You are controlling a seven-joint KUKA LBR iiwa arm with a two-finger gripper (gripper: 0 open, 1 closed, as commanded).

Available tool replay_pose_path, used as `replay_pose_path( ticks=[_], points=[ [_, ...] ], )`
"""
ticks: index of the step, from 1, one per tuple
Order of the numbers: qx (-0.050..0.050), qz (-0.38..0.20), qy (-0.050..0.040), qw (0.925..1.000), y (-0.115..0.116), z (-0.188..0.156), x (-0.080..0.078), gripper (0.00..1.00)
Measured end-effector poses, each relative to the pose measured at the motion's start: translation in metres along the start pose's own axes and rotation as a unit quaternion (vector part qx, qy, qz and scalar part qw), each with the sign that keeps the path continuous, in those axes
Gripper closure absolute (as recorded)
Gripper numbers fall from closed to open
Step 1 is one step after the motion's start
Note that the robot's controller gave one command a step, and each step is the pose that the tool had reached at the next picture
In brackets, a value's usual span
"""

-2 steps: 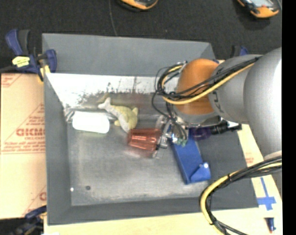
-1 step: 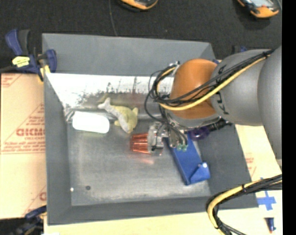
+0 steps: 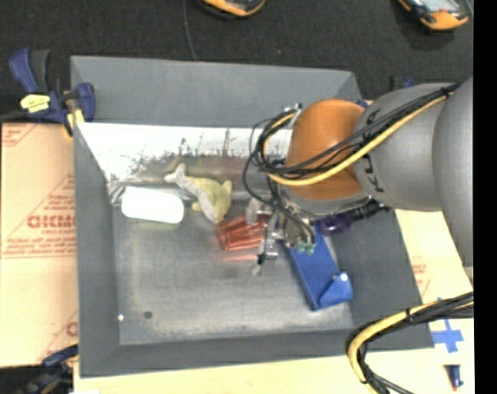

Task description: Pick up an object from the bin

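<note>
A big grey metal bin (image 3: pixel 100 302) is taking up most of the view, and its flat floor is showing lots of bare grey at the front and the left. The robot arm (image 3: pixel 421 154) is reaching in from the right. It is thick and grey, with a round orange cover (image 3: pixel 322 150) at its wrist and black and yellow cables (image 3: pixel 269 150) looping round it. The arm is hanging over the right half of the bin, toward the back. Below the wrist a long blue block (image 3: pixel 318 273) is lying flat on the floor, slanting toward the front right corner. On the left, near the back wall, a white oval lump (image 3: pixel 152 205) is lying flat. Just to its right a pale yellow toy (image 3: pixel 205 192) is lying by the back wall. A small red see-through thing (image 3: pixel 238 235) is sitting near the middle of the bin, in front of the yellow toy and just left of the blue block. The jaws are pointing down at the red thing's right edge, between it and the blue block. They are dark and thin and tucked under the wrist, so I cannot tell if they are spread apart or pressed together, or if they are touching the red thing.
</note>
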State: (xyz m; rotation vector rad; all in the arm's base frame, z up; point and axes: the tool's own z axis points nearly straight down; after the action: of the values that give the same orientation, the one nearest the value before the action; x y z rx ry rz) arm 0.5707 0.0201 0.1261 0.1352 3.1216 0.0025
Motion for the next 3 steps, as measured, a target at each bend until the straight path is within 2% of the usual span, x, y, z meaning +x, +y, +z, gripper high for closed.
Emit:
replay_pose_path(
  ticks=[1,2,3],
  points=[
    [0.000,0.000,-0.0001,1.0000,0.000,0.000,0.000,0.00],
    [0.000,-0.092,-0.0062,0.9958,0.002,0.026,-0.018,0.00],
    [0.000,-0.125,-0.0030,0.9921,0.003,0.056,-0.026,1.00]
  ],
)
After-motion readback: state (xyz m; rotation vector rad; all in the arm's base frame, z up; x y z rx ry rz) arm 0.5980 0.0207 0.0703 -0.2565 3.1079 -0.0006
